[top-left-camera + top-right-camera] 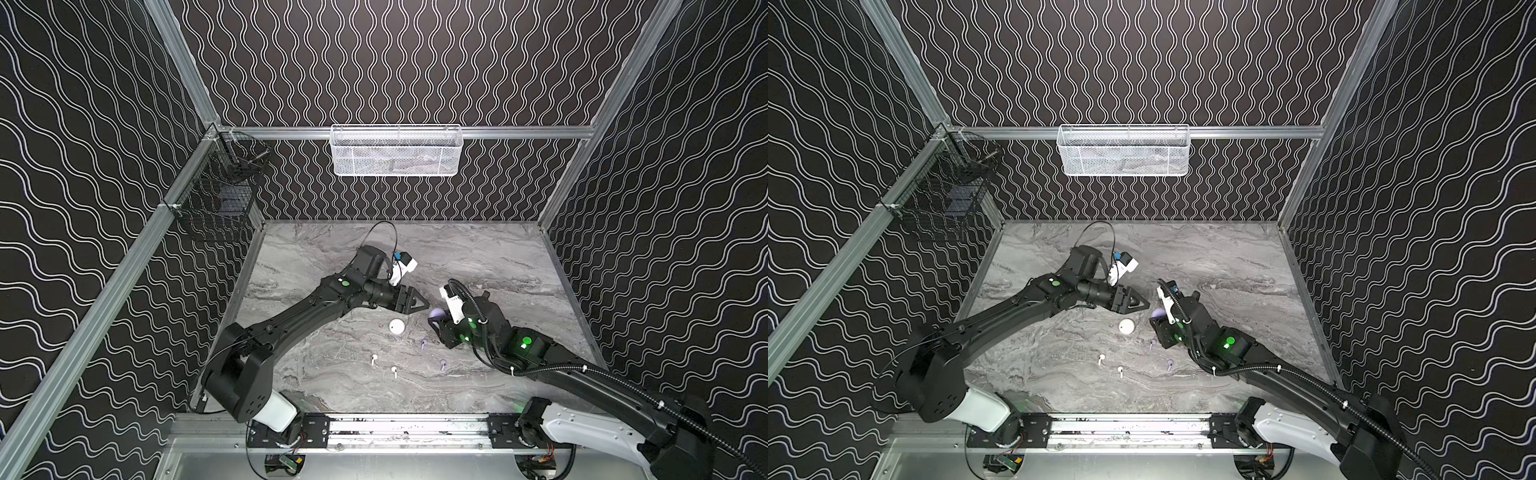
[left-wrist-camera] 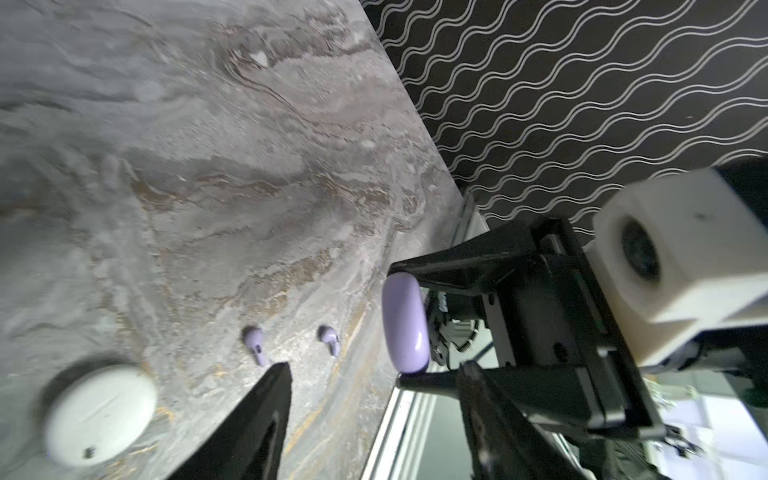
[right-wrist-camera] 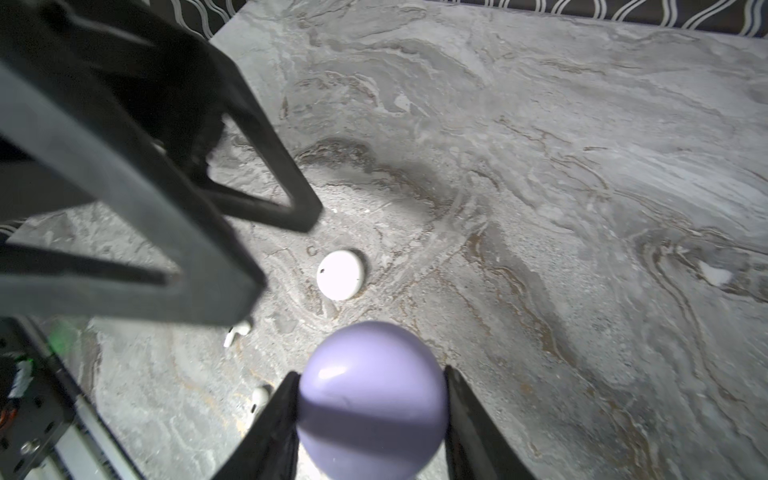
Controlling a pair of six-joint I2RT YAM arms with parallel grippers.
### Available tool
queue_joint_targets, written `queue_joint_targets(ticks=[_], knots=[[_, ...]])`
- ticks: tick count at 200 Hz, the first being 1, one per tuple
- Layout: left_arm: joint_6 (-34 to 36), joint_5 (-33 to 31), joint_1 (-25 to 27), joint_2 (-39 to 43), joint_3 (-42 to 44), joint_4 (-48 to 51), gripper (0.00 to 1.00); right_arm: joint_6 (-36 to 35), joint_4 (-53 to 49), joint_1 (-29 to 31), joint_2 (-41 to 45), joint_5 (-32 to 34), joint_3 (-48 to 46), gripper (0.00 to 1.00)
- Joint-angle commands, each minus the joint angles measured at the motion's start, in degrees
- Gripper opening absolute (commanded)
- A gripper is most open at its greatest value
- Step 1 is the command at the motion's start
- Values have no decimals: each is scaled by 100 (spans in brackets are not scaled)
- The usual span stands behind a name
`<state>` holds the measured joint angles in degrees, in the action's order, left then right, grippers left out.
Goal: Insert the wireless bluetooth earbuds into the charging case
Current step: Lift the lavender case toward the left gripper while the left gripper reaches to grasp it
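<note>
**Lavender case gripped, four earbuds loose on the counter**

The right claw is clenched on the lavender case. Its fingers press on opposite sides of the round rim, and one flat face is turned toward the wrist camera. In the left wrist view the case shows edge-on as a smooth oblong, with a finger at each end of its long axis. In both top views it sits near the middle of the counter, half hidden by the right wrist.

The left claw is released, with its fingers apart and nothing between them. It points toward the right claw, with a small gap between the two, and it stands above the counter just behind the white case. That case lies flat on the counter, apart from both claws.

All four earbuds lie on the counter between the white case and the front edge, none touching another.

- **White earbuds:** the two white earbuds lie toward the left edge. Their heads point to the back edge and their stems to the front edge.
- **Lavender earbuds:** the two lavender earbuds lie toward the right, the nearer one close to the right claw. Their long axes also run roughly back to front, with the stems slanting slightly toward the left edge.
</note>
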<state>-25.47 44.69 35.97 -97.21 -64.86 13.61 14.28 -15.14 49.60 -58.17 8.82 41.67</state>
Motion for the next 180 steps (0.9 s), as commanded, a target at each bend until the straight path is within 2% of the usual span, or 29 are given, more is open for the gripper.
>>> queue_joint_targets(ticks=[1,73,152,180], knots=[[-47,572,15,-122,-90,17,66,-117,282,75,0,-90,56,30],[-232,1172,62,-419,52,-371,63,-248,292,229,-468,-59,400,29],[-434,1457,82,-507,300,-787,54,-403,195,260,-650,430,544,28],[-292,1402,77,-546,241,-579,50,-479,301,256,-532,484,503,27]])
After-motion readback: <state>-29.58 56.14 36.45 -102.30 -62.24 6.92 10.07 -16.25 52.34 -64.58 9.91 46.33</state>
